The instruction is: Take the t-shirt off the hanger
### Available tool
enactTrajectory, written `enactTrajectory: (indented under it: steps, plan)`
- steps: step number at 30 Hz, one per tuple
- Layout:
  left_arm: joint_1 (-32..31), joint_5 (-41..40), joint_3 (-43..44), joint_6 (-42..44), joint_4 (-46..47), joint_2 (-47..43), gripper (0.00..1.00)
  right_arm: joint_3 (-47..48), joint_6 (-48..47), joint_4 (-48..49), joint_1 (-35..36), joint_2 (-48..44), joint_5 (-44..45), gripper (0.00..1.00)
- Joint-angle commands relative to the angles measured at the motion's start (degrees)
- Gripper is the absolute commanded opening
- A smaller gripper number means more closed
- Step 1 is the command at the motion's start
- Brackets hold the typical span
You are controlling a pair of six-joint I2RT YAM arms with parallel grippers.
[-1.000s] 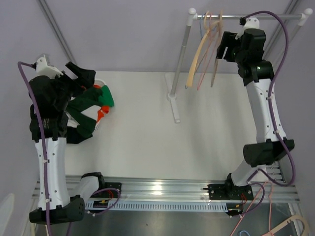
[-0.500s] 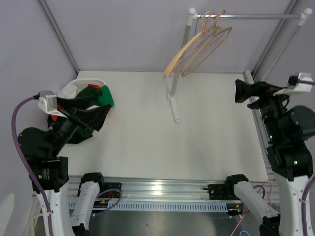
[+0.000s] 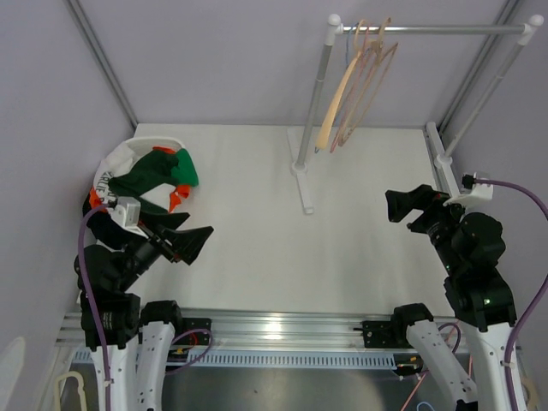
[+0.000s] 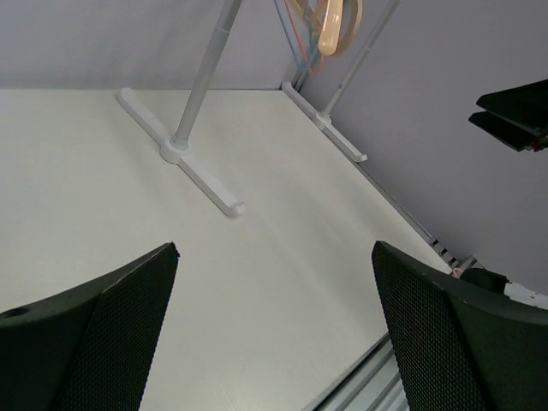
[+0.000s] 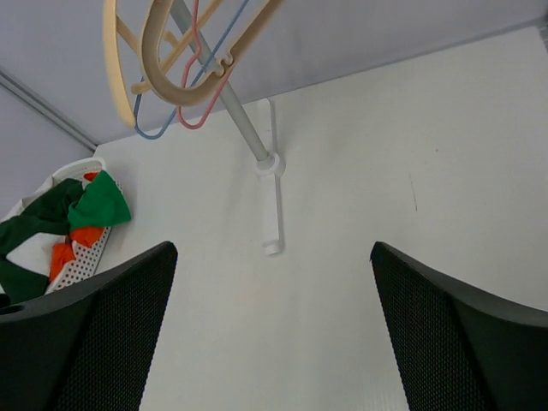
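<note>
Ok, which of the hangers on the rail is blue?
The thin blue wire hanger, its loop left of the pink wire hanger in the right wrist view; the rest are thick beige hangers.

Looks like a robotics lab test cell to me: bare white table [image 3: 257, 197] boxed in by plain grey panels [image 3: 214, 60], aluminium rail [image 3: 282, 325] up front, purple cables [image 3: 82, 257], and a prop clothes rack [image 3: 315, 103] with hangers [image 3: 339, 92].

My right wrist camera cuts the hangers [image 5: 184, 96] off at 11 o'clock, hooks unseen, and the basket [image 5: 77, 167] holding the t-shirt [image 5: 94, 201] at 9 o'clock. My left wrist camera clips the hangers at 12 o'clock.
</note>
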Motion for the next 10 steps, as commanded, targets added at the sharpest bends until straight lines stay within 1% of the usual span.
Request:
enactTrajectory:
  steps: [1,10]
  plan:
    - [-0.33,1.76,-1.65,1.93,-0.36,-1.71,1.00,-1.78,2.47,1.08,0.31,-2.36,-0.68,0.99]
    - [-0.42,1.32,-2.45,2.90,-2.30,-2.34,0.99,-4.77,3.62,1.52,0.31,-3.25,-0.33,0.99]
